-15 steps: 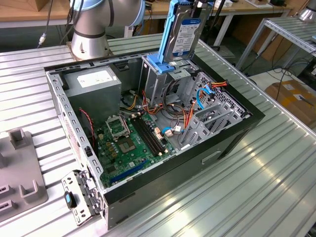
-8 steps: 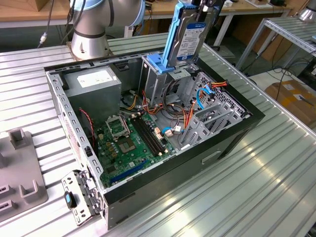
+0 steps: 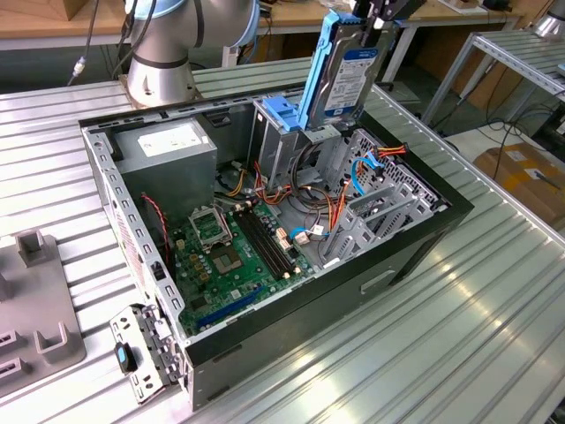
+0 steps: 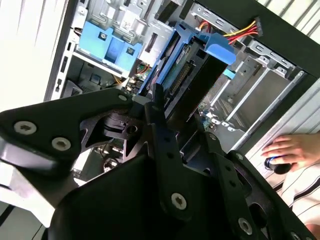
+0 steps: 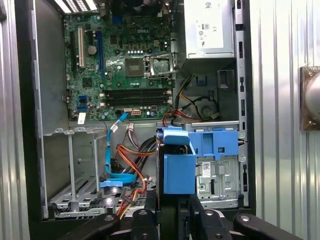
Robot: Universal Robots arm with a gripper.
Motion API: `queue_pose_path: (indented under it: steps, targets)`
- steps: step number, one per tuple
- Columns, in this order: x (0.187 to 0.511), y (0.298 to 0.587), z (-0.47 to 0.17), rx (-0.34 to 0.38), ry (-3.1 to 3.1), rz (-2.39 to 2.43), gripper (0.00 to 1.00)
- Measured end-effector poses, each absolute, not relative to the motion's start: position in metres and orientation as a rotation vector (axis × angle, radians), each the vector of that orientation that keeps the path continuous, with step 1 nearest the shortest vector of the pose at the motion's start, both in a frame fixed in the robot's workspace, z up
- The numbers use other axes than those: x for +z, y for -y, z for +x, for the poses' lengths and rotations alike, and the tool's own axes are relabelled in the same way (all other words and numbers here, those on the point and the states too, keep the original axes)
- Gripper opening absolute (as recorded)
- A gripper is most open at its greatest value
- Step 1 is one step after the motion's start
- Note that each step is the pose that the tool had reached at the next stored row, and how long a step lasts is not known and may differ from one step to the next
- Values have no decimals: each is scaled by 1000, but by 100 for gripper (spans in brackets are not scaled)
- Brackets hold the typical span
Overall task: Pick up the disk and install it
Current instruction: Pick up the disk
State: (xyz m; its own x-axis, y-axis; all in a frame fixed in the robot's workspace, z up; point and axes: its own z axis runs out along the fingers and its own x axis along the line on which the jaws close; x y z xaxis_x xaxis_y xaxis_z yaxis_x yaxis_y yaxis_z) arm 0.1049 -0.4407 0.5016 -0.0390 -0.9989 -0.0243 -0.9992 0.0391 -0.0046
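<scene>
Starting at the exterior view's left, the power supply box sits far off to one side of the gripper and well below it. The motherboard lies lower again, on the case floor. Nearer the tool, a blue latch tops the tall metal cage. The disk hangs directly under the gripper, tilted off upright with its labelled face showing. Its lower end is just beside the latch, at the cage's mouth; whether it has entered the slot cannot be told. The gripper is pinched on the disk's upper end, and in the second wrist view the fingers press its two broad faces. In the first wrist view the light-blue frame runs out edge-on beyond them. The disk looks stiff and dense for its size, with smooth metal flanks that could slip under a light squeeze. Its plastic frame likely flexes, and the connector end looks fragile. So the flat faces near the top seem the sound place to hold it, clear of the frame's rails.
</scene>
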Motion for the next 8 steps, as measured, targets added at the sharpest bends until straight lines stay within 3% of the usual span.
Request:
queue_pose_path:
  steps: [8]
  targets:
    - [502,471,105,21,-2249,-2163,35]
